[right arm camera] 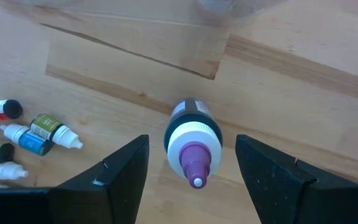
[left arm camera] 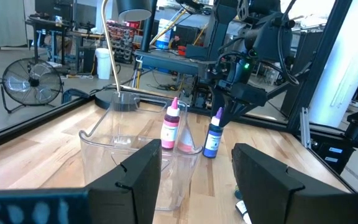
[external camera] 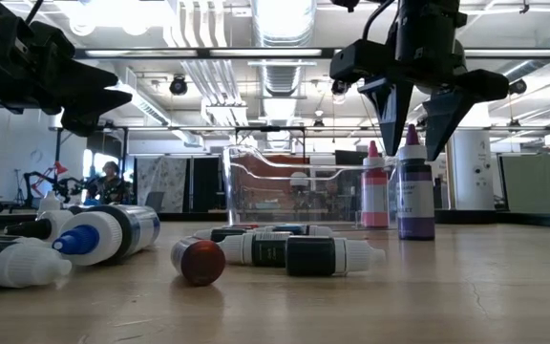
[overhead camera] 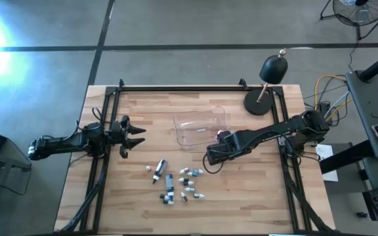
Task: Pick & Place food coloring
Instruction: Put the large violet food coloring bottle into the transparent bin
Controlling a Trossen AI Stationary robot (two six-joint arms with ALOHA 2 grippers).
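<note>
One purple bottle (right arm camera: 193,147) upright, right gripper (right arm camera: 191,171) above

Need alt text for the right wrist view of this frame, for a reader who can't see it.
Seen from above, the right gripper hangs open over an upright purple-capped dropper bottle standing on the wooden table, a dark finger on each side and neither touching it. Several small food coloring bottles lie on their sides farther off on the wood.
</note>
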